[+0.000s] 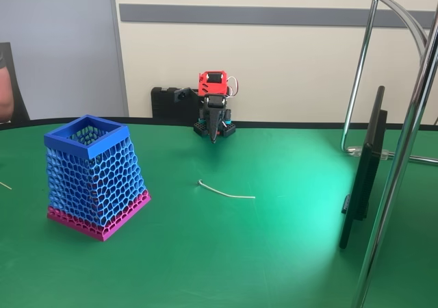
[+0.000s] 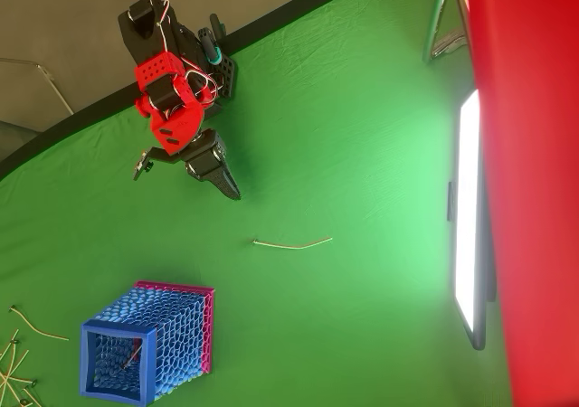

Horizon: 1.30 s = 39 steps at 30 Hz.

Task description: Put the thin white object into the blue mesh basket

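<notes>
lying flat on the green table, the thin white strand sits out in the open, well apart from everything else. in the fixed view it runs left to right with its hooked tip at the left end; in the overhead view the strand shows as a gently curved line near the middle of the cloth.

the blue mesh basket stands upright to the left of the strand in the fixed view, its dark blue square rim on top and the magenta band at the foot. from overhead the basket appears near the lower left, and its mouth shows a thin sliver resting inside. a few more pale slivers lie scattered on the cloth at the left edge of that view, beside the basket.

the red and black arm is folded at the far edge of the table, by the black border. its gripper points down toward the cloth, clear of both strand and basket. in the overhead view the gripper tapers to a point with the two fingers pressed together and nothing between them.

a dark screen stands on edge at the right, next to shiny metal tubes.
</notes>
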Tool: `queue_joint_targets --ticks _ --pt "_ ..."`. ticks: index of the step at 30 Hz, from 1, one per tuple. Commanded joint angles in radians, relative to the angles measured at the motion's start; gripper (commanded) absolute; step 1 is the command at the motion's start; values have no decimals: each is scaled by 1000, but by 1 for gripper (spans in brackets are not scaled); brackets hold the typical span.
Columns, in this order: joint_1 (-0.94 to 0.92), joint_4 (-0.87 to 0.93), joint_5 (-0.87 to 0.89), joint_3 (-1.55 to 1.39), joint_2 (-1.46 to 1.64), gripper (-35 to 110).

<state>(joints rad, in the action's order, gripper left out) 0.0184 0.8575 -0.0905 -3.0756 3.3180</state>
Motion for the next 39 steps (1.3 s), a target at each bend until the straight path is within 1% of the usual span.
queue_joint_targets --ticks 1,31,35,39 --pt "26 8 -9 -8 8 1" --pt "23 5 -3 -8 5 1" --pt "18 -29 5 2 -48 1" --pt "15 -106 20 21 -153 1"
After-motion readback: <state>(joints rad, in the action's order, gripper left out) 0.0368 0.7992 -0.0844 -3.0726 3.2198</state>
